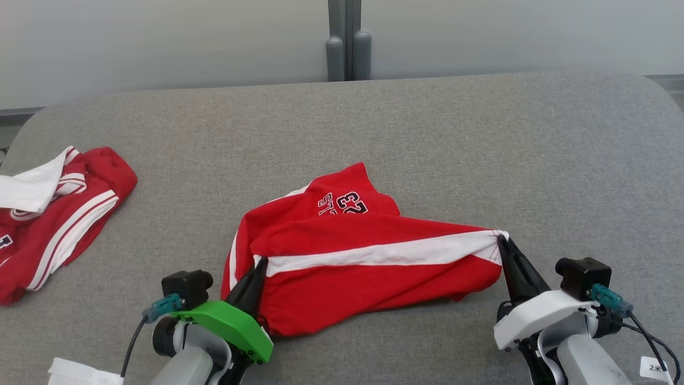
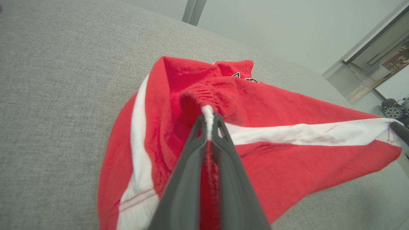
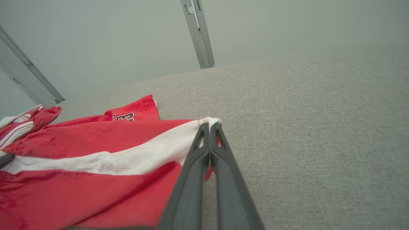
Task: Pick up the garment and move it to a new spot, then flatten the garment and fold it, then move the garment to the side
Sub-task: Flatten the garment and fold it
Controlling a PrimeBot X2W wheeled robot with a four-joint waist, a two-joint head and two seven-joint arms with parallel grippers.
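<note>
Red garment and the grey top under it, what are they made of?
The red garment looks like soft matte cloth, maybe cotton: it wrinkles, sags and shows stitched seams. The grey top seems covered in matte woven fabric; a fine weave shows.

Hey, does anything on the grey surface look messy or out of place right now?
The red garment with the white stripe is bunched, its lettered part folded over behind the taut edge. A second red-and-white striped garment lies crumpled at the left edge of the grey fabric surface.
</note>
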